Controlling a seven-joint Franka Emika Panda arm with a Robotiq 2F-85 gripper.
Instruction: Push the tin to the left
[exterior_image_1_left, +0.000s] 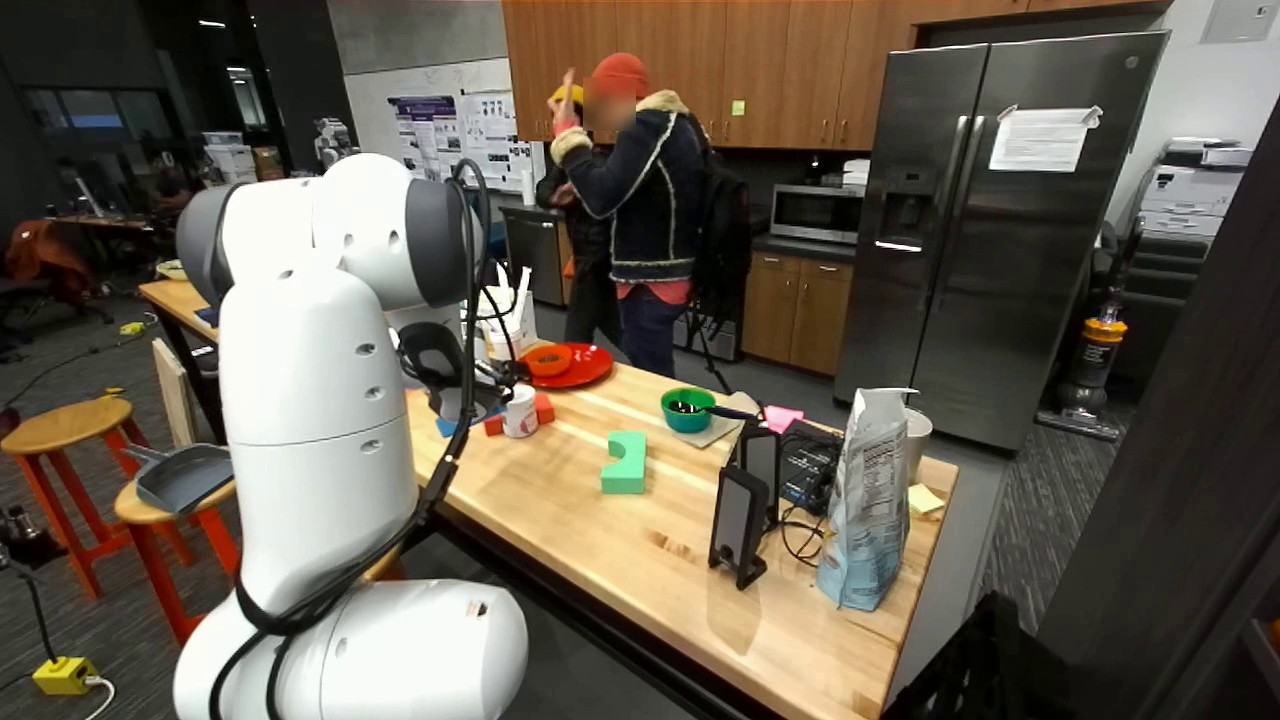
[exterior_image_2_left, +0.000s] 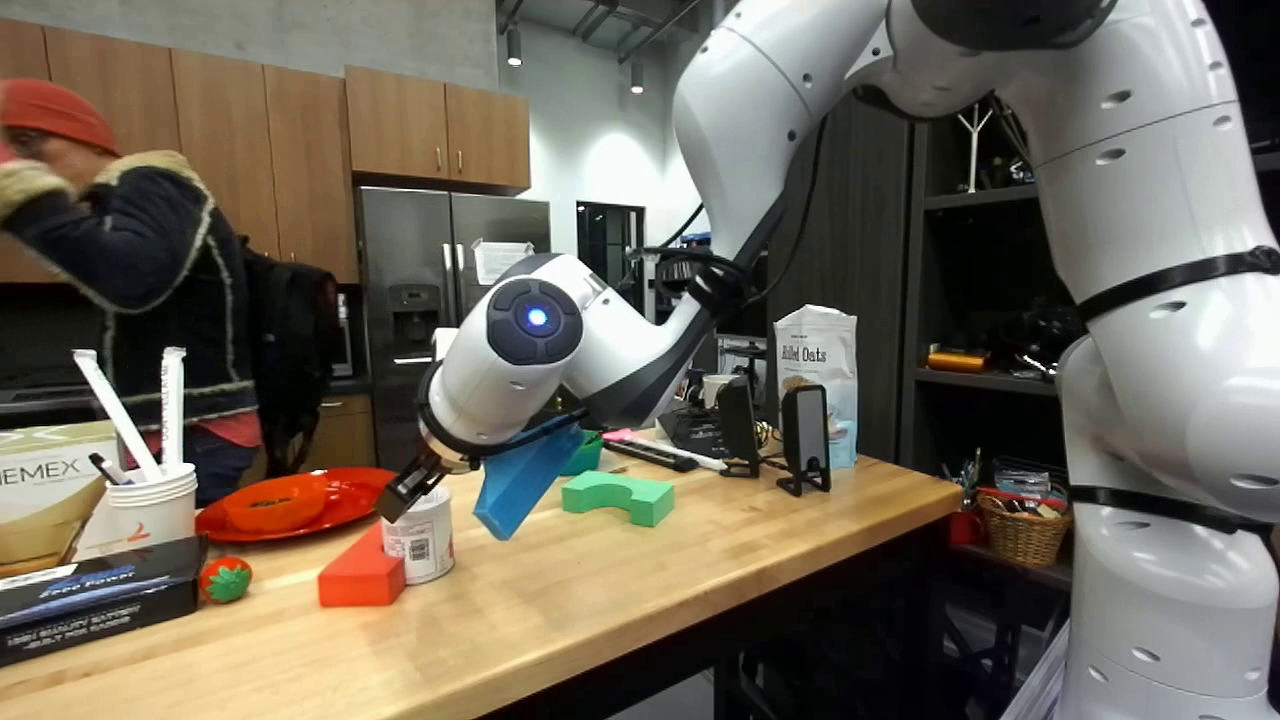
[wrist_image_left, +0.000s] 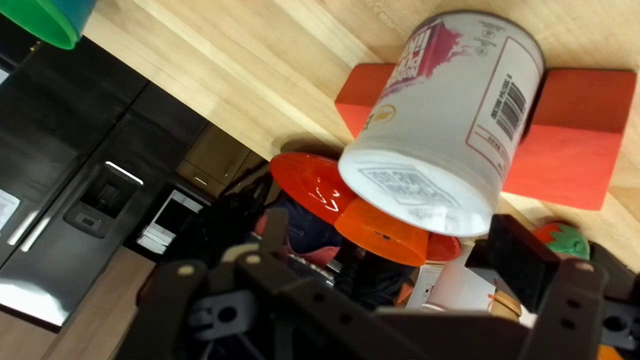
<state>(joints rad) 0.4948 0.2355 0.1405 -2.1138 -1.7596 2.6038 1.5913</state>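
Widely spread hand (wrist_image_left: 392, 225) near tin (wrist_image_left: 445, 122).

Smooth wooden table (exterior_image_2_left: 610, 575), glossy plate (wrist_image_left: 312, 185), plastic-lidded tin (wrist_image_left: 450, 105), metallic fridge (exterior_image_1_left: 1030, 250)

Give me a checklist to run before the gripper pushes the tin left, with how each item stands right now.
1. Tin upright: ok; it stands upright in both exterior views.
2. Lid on: ok; the wrist view shows it on the tin.
3. Gripper shut for pushing: not ok; the wrist view shows it open. Shutting it would probably give a steadier push.
4. Gripper touching tin: cannot tell; they overlap in an exterior view, but no contact is plain.
5. Red block well clear of tin: not ok; it sits close by the tin, and whether they touch is unclear.
6. Plate apart from tin: ok.
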